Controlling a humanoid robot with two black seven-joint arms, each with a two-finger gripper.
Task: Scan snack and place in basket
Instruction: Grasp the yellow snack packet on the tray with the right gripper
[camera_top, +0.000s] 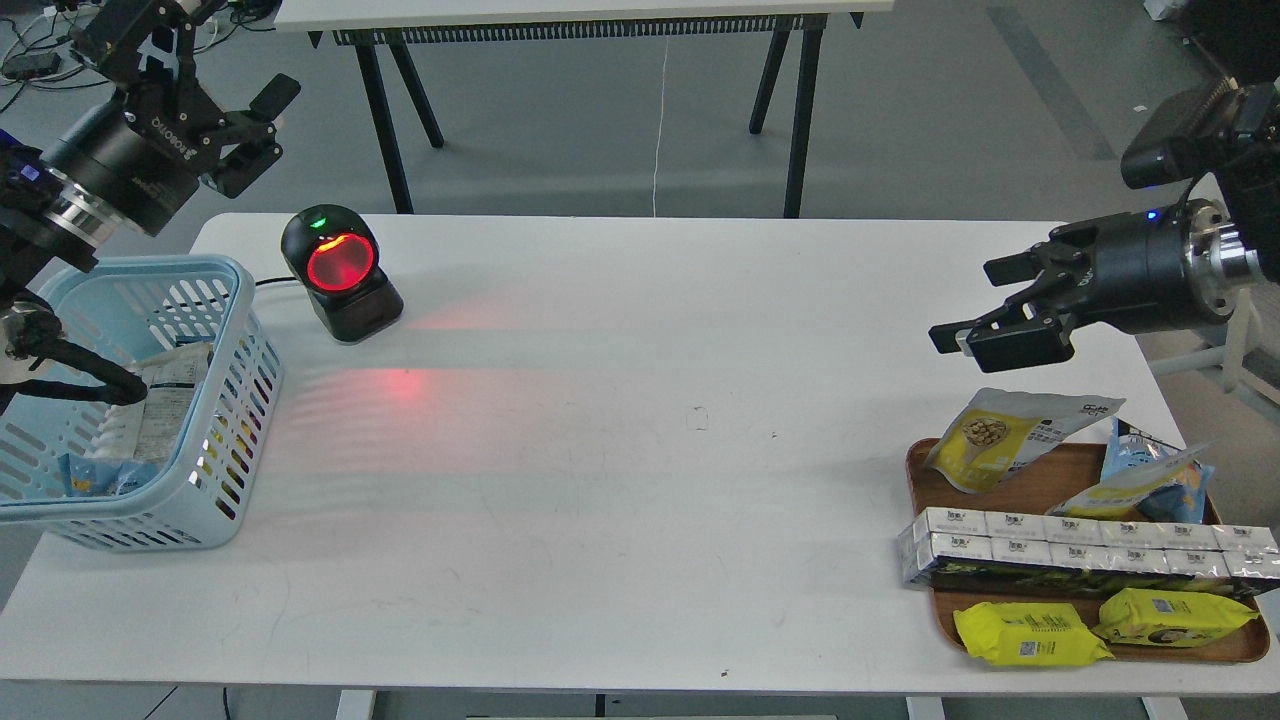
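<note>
The snack (1005, 435), a white-grey pouch with a yellow panel of nuts, lies on the back left edge of the brown tray (1040, 492) at the right. My right gripper (978, 305) is open and empty. It hovers just above and behind the snack, pointing left, not touching it. The light blue basket (238, 300) stands at the table's left edge with a white pouch (165, 405) and blue packets inside. My left gripper (262, 132) is open and empty, high behind the basket. The black scanner (342, 272) glows red.
The tray also holds a blue bag, a white-and-yellow pouch, a long row of silver boxes (1080, 545) and two bright yellow flat packets (1030, 635). A cable runs from the scanner toward the basket. A second table (580, 15) stands behind.
</note>
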